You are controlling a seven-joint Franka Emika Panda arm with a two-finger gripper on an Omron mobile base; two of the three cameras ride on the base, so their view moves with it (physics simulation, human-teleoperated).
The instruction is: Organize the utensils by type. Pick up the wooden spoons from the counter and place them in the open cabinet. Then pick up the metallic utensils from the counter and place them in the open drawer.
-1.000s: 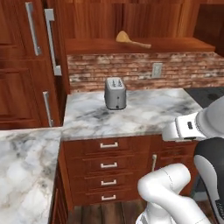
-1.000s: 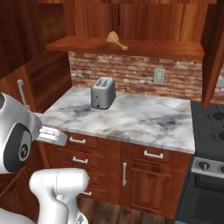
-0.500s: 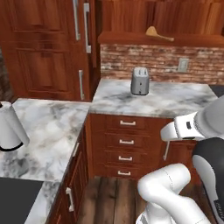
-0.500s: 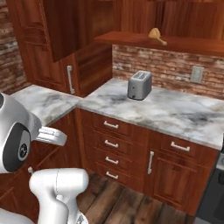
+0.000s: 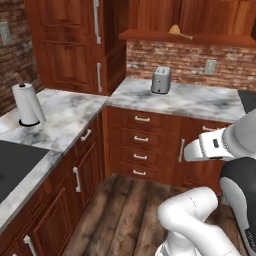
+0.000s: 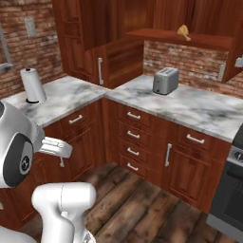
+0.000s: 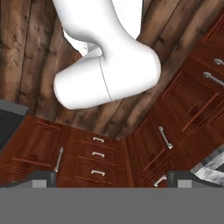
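1. In the left base view, the white marble counter [image 5: 200, 100] runs along the brick back wall and turns the corner toward me on the left.
2. A silver toaster [image 5: 160, 80] stands on the counter, near the back wall.
3. A wooden spoon [image 5: 178, 31], orange-brown, lies on the wooden shelf [image 5: 150, 35] above the toaster.
4. A white paper towel roll [image 5: 27, 103] stands upright on the left part of the counter, well apart from the toaster.
5. My white arm [image 5: 220, 145] comes in from the lower right, above the dark plank floor [image 5: 130, 205].
6. In the right base view, the same toaster [image 6: 165, 80] stands on the counter [image 6: 204, 111], with the wooden spoon [image 6: 183, 32] on the shelf high above it.
7. The paper towel roll [image 6: 33, 85] is at the far left, and closed drawers [image 6: 135, 142] with metal handles are under the marble top.
8. In the hand view, my gripper [image 7: 111, 179] looks toward the floor [image 7: 26, 52] and the lower cabinet fronts [image 7: 96, 157].
9. Its 2 dark fingertips [image 7: 41, 178] stand far apart at the bottom, so the gripper is fully spread and carries nothing.
10. I cannot find the metallic utensils or an open drawer from these angles.
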